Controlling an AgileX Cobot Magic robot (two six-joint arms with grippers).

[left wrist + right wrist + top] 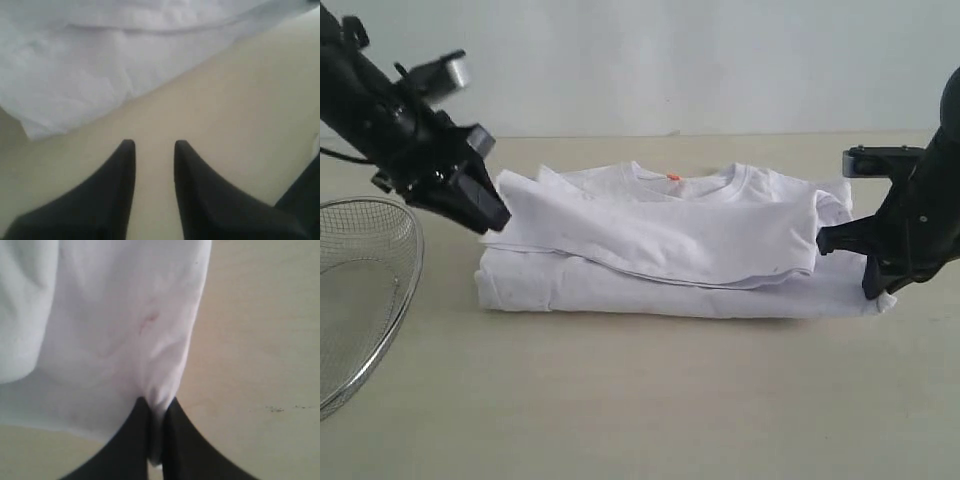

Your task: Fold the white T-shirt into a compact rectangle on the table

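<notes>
A plain, pale grey-white wall [670, 60] stood behind the beige bench [650, 400], meeting its far edge; the light was soft and even, with faint shadows.

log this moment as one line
left gripper: open, empty | right gripper: shut on white T-shirt edge | state: folded layers on table

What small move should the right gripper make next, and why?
Probably the right gripper should stay shut and keep hold. It is shut on an edge of the white T-shirt, whose upper layer already lies across the lower one on the table. The left gripper stands open near the cloth, holding nothing.
</notes>
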